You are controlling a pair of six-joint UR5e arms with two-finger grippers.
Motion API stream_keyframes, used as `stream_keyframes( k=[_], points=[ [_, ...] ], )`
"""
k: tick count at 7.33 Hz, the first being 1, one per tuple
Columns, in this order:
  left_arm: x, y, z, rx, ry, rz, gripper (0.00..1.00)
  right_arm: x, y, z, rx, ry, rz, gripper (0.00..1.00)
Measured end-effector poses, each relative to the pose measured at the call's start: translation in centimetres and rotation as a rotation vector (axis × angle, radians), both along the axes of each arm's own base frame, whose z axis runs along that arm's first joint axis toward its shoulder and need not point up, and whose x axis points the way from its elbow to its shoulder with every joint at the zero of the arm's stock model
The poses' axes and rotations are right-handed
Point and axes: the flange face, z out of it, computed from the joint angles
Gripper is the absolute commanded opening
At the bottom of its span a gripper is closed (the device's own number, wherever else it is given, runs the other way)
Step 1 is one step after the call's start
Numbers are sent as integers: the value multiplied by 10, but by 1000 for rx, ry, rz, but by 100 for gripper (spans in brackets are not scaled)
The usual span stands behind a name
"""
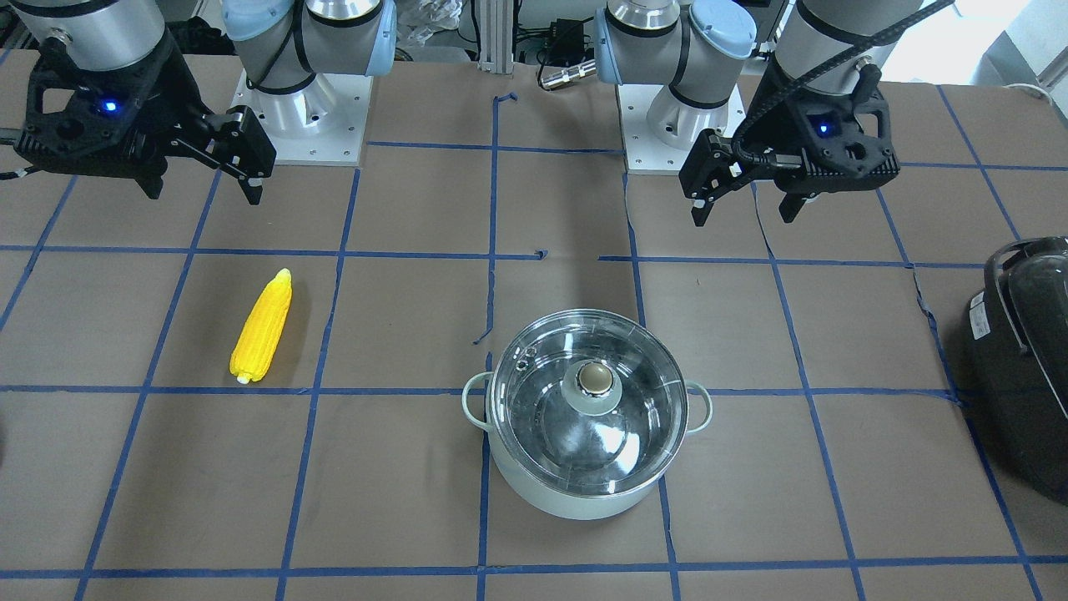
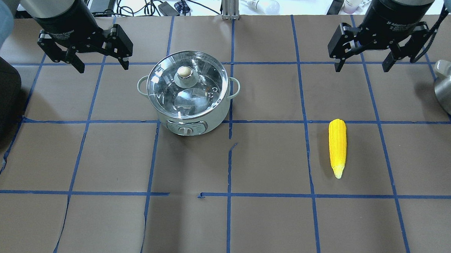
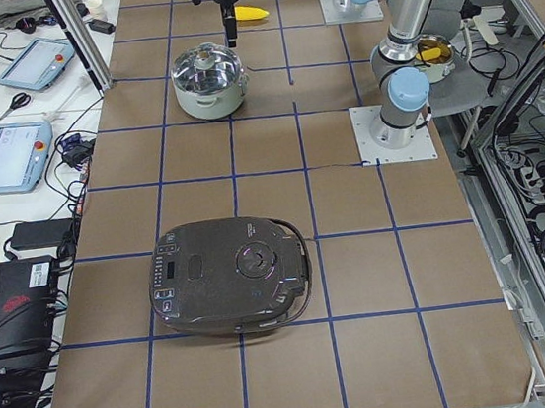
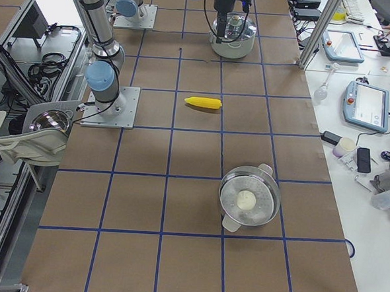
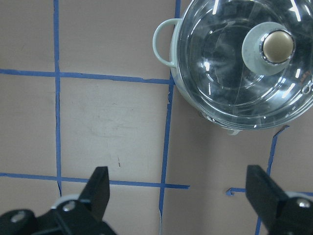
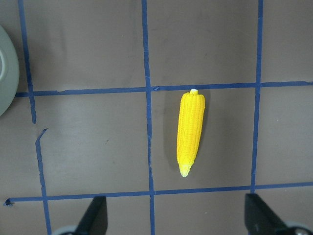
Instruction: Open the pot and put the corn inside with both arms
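Overhead exterior: right tool (image 2: 362, 68) labelled "2F Adaptive".

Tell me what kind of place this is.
Probably a robotics lab test bench: a table gridded with blue tape, the left arm and right arm bolted to it, and teach pendants on the side bench.

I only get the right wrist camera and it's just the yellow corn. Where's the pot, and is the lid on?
Observer: The pot sits across the table, close to the left gripper, with its glass lid on.
Operator: Is that gripper holding the lid?
Observer: No, its fingers are open and hang beside the pot, touching nothing.
Operator: Anything else out there?
Observer: A big black appliance sits at the table's left end.
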Motion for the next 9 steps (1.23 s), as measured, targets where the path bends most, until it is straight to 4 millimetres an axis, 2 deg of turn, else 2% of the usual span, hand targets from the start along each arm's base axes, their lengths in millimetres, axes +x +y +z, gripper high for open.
stream_keyframes(
  k=[4, 6, 7, 9],
  points=[
    [0, -5, -3, 5, 2, 1, 100, 0, -1, 0, -5, -4, -10, 100],
    [-1, -22, -18, 13, 5, 25, 100, -1, -5, -4, -1, 2, -9, 100],
    [-11, -35, -31, 11, 5, 36, 100, -5, -8, -10, 8, 14, -7, 100],
    [-60, -57, -61, -6, 4, 49, 100, -26, -20, -44, 13, 120, -33, 100]
  ],
)
